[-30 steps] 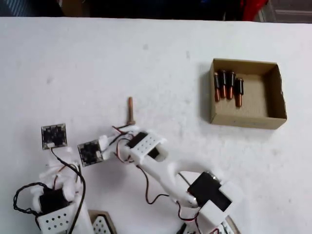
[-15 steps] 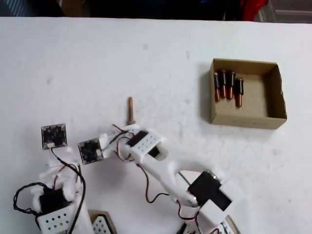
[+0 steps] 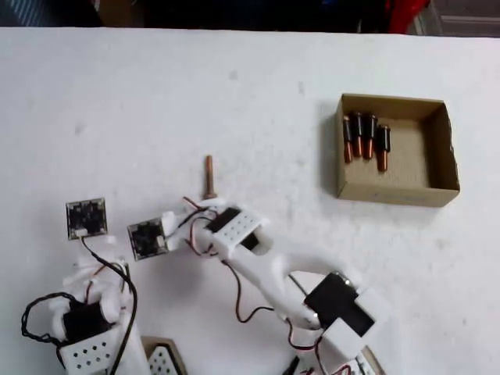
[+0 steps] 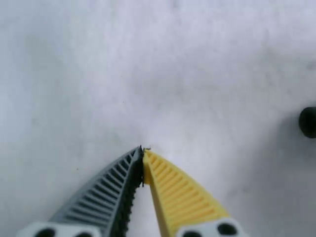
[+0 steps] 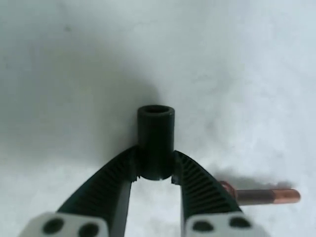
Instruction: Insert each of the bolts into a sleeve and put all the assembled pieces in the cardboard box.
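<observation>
My right gripper is shut on a black sleeve, which stands out past the fingertips with its open end facing away. A copper bolt lies on the table just beside one finger. In the high view the bolt lies lengthwise just beyond the right arm's wrist. The cardboard box sits at the right and holds several assembled pieces. My left gripper is shut on nothing, low over bare table.
The left arm is folded at the table's front left corner. A dark round object shows at the edge of the left wrist view. White table stretches open between the bolt and the box.
The right arm has edged slightly forward toward the bolt with the sleeve in its grip. The left arm has not moved.
</observation>
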Robot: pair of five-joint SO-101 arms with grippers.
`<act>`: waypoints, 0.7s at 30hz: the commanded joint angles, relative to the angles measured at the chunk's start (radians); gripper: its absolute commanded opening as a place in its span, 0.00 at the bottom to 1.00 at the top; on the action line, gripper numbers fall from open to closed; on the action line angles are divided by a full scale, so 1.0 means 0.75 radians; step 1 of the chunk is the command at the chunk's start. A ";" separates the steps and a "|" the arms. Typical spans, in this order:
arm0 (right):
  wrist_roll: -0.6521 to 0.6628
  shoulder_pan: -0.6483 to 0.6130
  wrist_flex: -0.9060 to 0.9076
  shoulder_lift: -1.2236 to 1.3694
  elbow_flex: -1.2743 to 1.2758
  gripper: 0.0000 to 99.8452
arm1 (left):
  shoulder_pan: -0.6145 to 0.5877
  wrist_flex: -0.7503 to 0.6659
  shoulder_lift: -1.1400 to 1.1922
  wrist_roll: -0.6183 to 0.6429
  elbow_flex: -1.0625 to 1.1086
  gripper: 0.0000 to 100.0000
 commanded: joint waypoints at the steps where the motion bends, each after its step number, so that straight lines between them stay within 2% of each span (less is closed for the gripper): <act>1: 0.018 0.071 -0.017 -0.175 0.059 0.02 | -0.009 0.002 -0.009 -0.010 -0.002 0.02; 8: 0.010 0.073 -0.017 -0.529 0.272 0.02 | -0.009 0.002 -0.009 -0.010 -0.002 0.02; 13: -0.010 0.157 0.009 -0.735 0.385 0.02 | -0.009 0.002 -0.009 -0.010 -0.002 0.02; 21: -0.452 0.347 0.279 -1.134 0.383 0.02 | -0.009 0.002 -0.009 -0.010 -0.002 0.02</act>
